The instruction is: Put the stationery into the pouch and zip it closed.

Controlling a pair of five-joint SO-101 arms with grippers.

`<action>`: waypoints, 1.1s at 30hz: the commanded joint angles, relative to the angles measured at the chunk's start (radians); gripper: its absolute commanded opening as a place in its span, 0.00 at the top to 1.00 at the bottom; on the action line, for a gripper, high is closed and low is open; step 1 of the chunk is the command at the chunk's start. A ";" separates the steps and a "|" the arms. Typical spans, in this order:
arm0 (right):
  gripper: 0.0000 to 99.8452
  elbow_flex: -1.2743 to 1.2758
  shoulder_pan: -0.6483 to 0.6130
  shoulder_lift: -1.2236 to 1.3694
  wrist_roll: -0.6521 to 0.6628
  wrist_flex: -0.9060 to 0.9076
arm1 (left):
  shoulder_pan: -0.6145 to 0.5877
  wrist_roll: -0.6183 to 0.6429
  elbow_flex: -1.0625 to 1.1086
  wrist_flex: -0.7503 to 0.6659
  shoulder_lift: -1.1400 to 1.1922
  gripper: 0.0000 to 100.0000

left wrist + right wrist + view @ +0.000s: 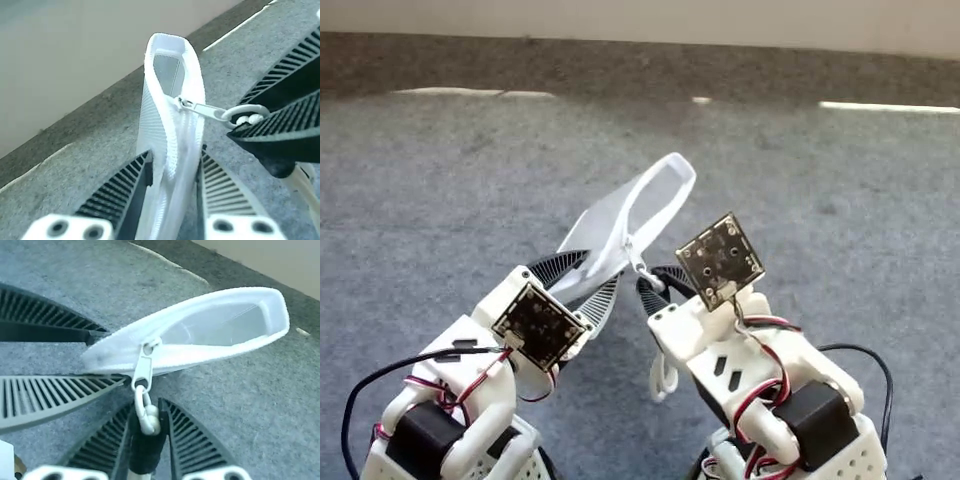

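A white see-through pouch is held up off the grey carpet, partly zipped, its far half gaping open. My left gripper is shut on the pouch's zipped end, one black ribbed finger on each side. My right gripper is shut on the black toggle below the white cord loop tied to the metal zipper pull. In the left wrist view the pull sticks out sideways into the right gripper's fingers. The slider sits about midway along the pouch. No stationery is visible through the opening.
Grey carpet spreads all around the arms, with a pale wall strip along the far edge. A white cord hangs below the right gripper. Red and black cables run along both arms.
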 commanded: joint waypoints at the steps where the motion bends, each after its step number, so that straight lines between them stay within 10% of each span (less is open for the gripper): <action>1: 1.00 -0.059 -0.013 -0.001 0.008 0.007 | 0.002 -0.008 -0.047 0.003 -0.001 0.87; 10: 0.98 -0.053 -0.077 -0.002 0.003 0.012 | -0.001 -0.009 0.008 -0.046 -0.001 0.99; 16: 0.79 -0.062 -0.077 -0.007 -0.163 0.079 | -0.027 -0.005 0.012 -0.046 -0.002 1.00; 33: 0.80 -0.068 -0.170 -0.001 -0.181 -0.176 | -0.074 -0.003 0.012 -0.048 -0.002 1.00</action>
